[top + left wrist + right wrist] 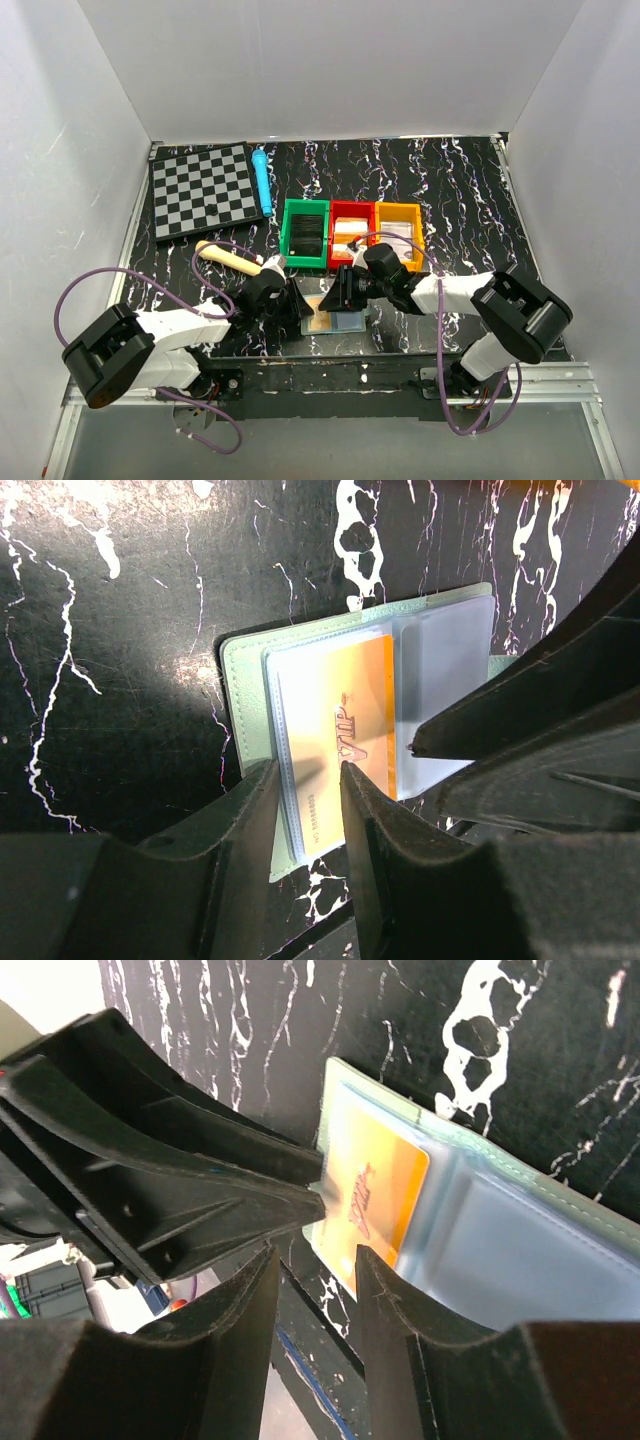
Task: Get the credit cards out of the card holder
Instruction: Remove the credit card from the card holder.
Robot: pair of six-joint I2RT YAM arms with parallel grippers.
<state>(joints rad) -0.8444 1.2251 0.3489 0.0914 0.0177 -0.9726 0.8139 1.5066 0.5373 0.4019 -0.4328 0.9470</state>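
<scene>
The card holder [238,685] is laid open and flat on the black marbled table [120,680], near its front edge, in front of the green bin [305,232] and between the two arms, so both claws can get at it from opposite sides. One orange card [362,705] is seen in the clear sleeve [300,695] and is not yet out; the other pocket looks empty, though that cannot be confirmed. The left gripper [305,780] is set down on the near edge of that sleeve, jaws narrowly apart with the sleeve's corner between them. Whether the sleeve is pinched or only pressed cannot be told. It is probably placed there to pin the holder in place. The right gripper [316,1255] is brought in from the other side with its jaws parted and nothing held; in the left wrist view one fingertip is hovering over the sleeve just beside the card. It is judged to be lined up to work the card out. The step in hand is judged to be pinning and reaching, with extraction not begun. The thin sleeve may lift along with the card.
</scene>
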